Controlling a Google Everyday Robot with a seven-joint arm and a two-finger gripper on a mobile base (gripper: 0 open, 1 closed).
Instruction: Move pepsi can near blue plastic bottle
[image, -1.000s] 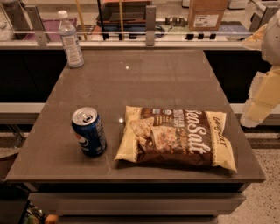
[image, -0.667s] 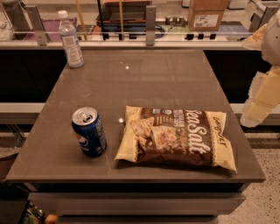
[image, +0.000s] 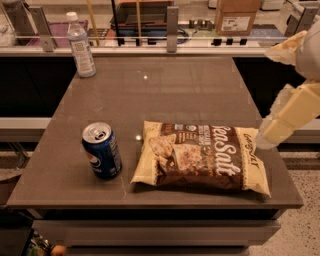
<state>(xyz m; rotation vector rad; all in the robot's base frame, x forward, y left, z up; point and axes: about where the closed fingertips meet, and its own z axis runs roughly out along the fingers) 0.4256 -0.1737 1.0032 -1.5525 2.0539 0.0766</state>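
The pepsi can (image: 102, 151) stands upright near the front left of the grey table (image: 165, 90), dark blue with a silver top and pull tab. The blue plastic bottle (image: 80, 46) stands upright at the table's far left corner, clear with a white cap and pale label. The can is well apart from the bottle, toward the front. My gripper (image: 281, 121) is a cream-coloured shape at the right edge of the view, beside the table's right side and far from the can. It holds nothing that I can see.
A brown and cream chip bag (image: 201, 156) lies flat to the right of the can, reaching the table's front right. A counter with a glass rail (image: 170, 30) and a cardboard box (image: 237, 16) runs behind the table.
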